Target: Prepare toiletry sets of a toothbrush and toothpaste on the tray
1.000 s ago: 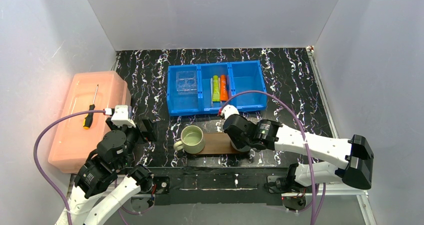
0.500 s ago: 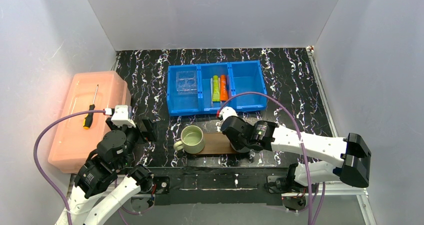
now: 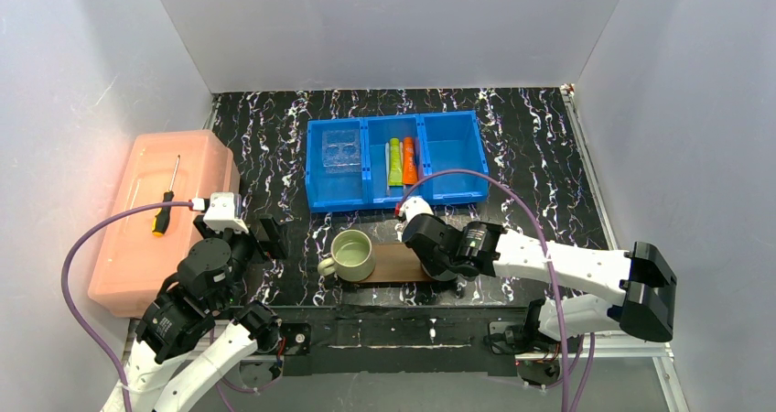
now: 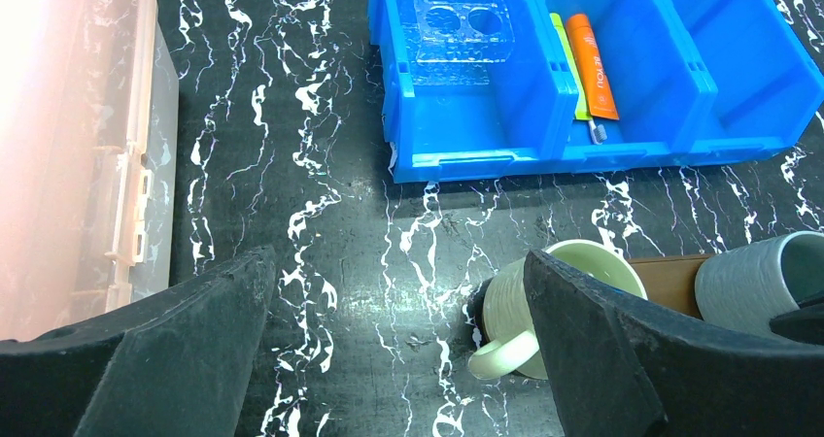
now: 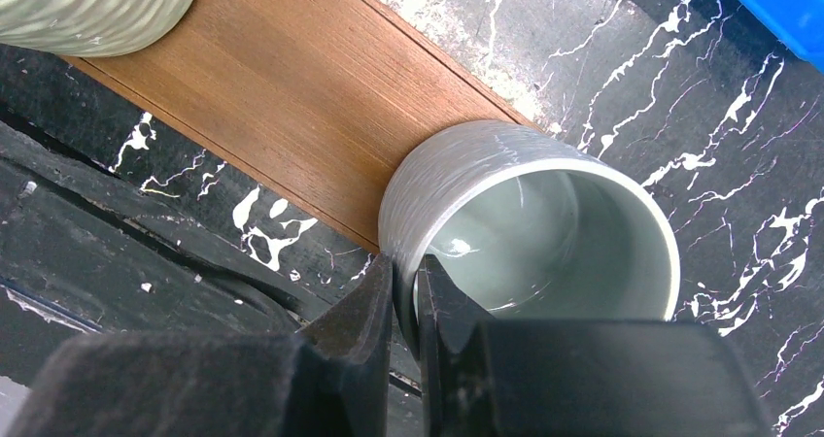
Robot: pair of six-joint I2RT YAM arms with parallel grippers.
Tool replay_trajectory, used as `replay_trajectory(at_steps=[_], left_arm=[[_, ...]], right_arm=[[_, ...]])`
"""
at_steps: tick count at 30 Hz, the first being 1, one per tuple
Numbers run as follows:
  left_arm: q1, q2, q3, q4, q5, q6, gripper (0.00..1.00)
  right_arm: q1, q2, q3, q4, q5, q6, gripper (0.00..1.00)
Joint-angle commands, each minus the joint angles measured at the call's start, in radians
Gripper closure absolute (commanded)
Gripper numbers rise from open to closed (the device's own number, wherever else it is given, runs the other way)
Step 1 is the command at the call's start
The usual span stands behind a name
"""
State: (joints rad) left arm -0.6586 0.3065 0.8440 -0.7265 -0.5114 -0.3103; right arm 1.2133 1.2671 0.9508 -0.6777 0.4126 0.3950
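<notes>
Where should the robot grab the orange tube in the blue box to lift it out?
Best from straight above, pinching the orange tube across its narrow width near the middle. It lies flat in the middle section of the blue box, so the walls block any sideways approach. The green tube lies close beside it, so that side looks tight.

Plain pale walls [image 3: 393, 27] on three sides: back, left, right. Table top [image 3: 540, 137] black with white wiggly streaks. Silver rail [image 3: 591, 188] along right edge. Soft even light.
</notes>
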Motion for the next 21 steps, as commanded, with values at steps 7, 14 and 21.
replay_trajectory(at_steps=[7,14,21], left_arm=[[-0.004,0.014,-0.002,-0.004,-0.016,0.002,0.00],[-0.003,0.017,-0.002,-0.004,-0.015,0.002,0.01],[-0.004,0.017,-0.002,-0.004,-0.013,0.000,0.01]], right_arm=[[0.009,0.003,0.000,0.039,0.056,0.007,0.99],[0.010,0.001,-0.007,0.040,0.064,0.016,0.90],[0.011,-0.004,-0.008,0.048,0.068,0.021,0.75]])
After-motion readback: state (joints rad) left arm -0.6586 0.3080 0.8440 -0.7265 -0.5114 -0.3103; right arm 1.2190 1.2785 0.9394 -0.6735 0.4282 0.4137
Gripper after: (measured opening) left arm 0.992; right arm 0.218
